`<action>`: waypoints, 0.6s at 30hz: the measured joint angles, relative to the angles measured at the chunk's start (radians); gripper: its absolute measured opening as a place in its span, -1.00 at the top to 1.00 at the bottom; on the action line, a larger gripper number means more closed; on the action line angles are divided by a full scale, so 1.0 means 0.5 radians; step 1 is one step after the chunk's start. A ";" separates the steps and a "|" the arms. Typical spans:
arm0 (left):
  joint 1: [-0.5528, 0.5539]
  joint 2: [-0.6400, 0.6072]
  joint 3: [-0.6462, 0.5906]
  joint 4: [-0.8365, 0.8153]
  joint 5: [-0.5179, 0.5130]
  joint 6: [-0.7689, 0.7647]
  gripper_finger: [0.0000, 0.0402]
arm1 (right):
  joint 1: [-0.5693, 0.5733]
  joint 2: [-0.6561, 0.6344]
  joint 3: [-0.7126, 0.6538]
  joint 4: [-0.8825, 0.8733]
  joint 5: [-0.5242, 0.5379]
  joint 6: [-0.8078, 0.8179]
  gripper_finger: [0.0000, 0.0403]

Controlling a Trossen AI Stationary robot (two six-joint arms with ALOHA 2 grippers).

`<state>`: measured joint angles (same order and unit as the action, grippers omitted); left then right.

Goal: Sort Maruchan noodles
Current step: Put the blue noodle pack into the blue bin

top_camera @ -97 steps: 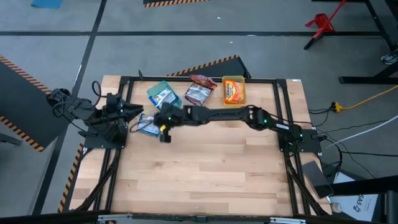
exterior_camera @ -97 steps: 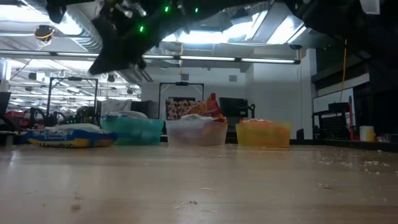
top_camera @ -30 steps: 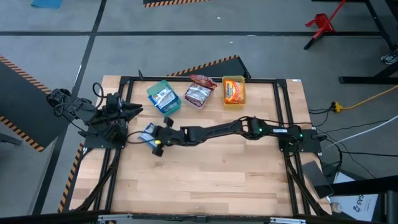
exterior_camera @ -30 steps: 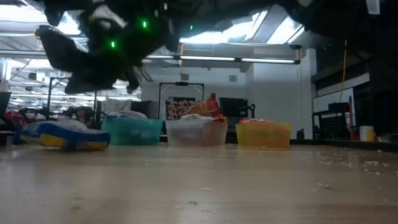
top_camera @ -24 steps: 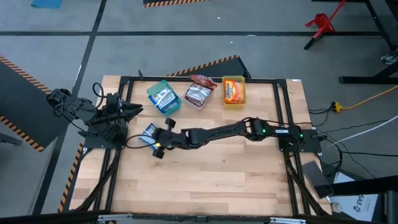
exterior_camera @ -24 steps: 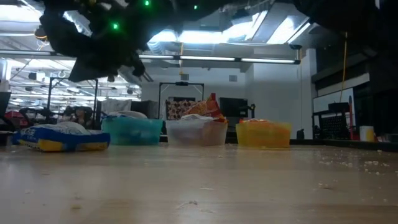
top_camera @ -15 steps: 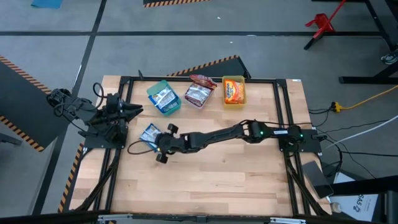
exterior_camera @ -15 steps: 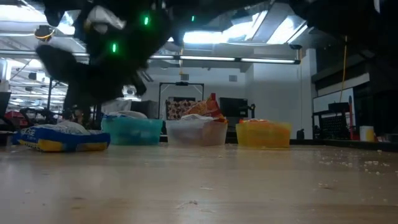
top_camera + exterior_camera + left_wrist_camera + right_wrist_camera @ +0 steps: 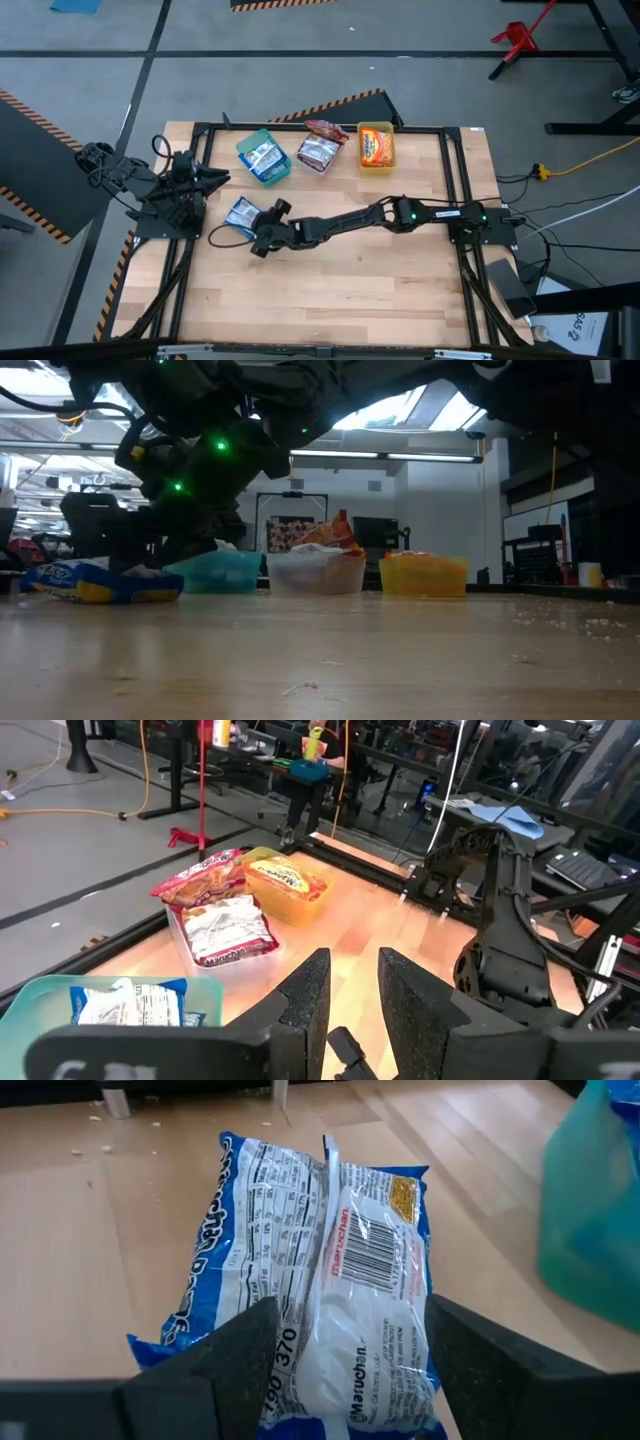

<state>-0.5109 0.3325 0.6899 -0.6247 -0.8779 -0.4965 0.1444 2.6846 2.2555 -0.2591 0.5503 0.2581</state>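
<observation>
From above, three bins (image 9: 265,158) already hold colour-matched packets while one blue packet (image 9: 241,213) lies loose on the desk's left, long axis running diagonally, the right end effector (image 9: 262,226) just beside it; its wrist camera shows fingers (image 9: 235,1345) spread, straddling the back-side-up packet unclenched.

Blue and white noodle packet (image 9: 315,1280) with barcode, teal green bin (image 9: 262,157), clear bin (image 9: 320,150) of maroon packets, yellow bin (image 9: 375,146), pale wood table (image 9: 330,290)
</observation>
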 joint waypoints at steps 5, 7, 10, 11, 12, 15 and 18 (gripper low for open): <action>0.000 0.000 0.000 -0.001 0.001 0.000 0.59 | -0.002 -0.027 -0.003 -0.023 -0.022 -0.017 -0.19; 0.000 0.000 0.000 -0.002 0.001 0.000 0.59 | -0.001 -0.042 -0.003 0.003 -0.038 -0.053 -0.19; 0.001 0.000 0.000 -0.010 0.001 0.001 0.59 | -0.002 -0.061 -0.003 0.001 -0.036 -0.062 -0.19; 0.000 0.000 0.000 -0.010 0.001 0.001 0.59 | -0.002 -0.061 -0.003 0.001 -0.037 -0.062 -0.19; 0.001 0.000 0.000 -0.010 0.001 0.001 0.59 | -0.002 -0.061 -0.003 -0.008 -0.037 -0.062 -0.19; 0.000 0.000 0.000 -0.010 0.001 0.002 0.59 | -0.012 -0.061 -0.003 -0.029 -0.044 -0.062 -0.19; 0.000 0.000 0.000 -0.015 0.001 0.002 0.59 | -0.016 -0.061 -0.003 -0.061 -0.045 -0.063 -0.19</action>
<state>-0.5110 0.3325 0.6899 -0.6320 -0.8776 -0.4955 0.1364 2.6541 2.2539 -0.2898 0.5276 0.2268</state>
